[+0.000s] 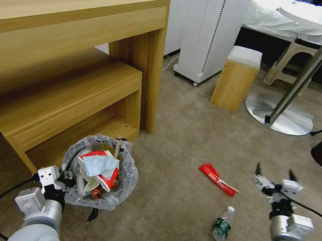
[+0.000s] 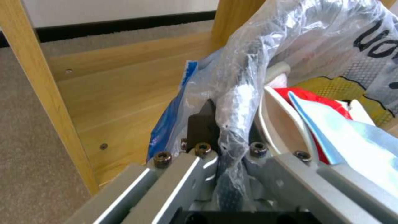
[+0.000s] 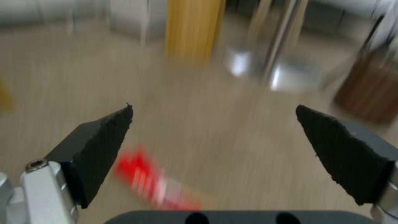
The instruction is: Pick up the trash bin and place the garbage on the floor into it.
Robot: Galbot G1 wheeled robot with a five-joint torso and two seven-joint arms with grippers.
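Left arm comes in low at the bottom left, wrist angled up toward the trash bin [image 1: 95, 201]. Left gripper [image 1: 66, 175] is clamped on the bin's near rim; in the left wrist view one dark finger [image 2: 202, 124] sits outside the bag-wrapped rim [image 2: 240, 102], jaws pinched tight on it. Bin sits on the beige carpet [image 1: 182, 139] right in front of the wooden shelf unit [image 1: 57, 62], stuffed with a white slipper [image 1: 87, 182], a red paper box [image 1: 110, 180] and a pale-blue scrap [image 1: 99, 164]; a wooden stick [image 1: 117, 146] pokes up at the back. Long red wrapper [image 1: 216, 179] lies on open carpet between the two arms, just left of the right gripper and slightly beyond it. Green-labelled clear bottle [image 1: 223, 224] lies on its side nearer the robot, left of the right wrist. Right arm rises from the bottom right, right gripper [image 1: 275, 174] pointing forward above the floor, fingers spread wide, holding nothing. In the right wrist view the blurred wrapper [image 3: 153, 183] shows by one finger [image 3: 99, 149]
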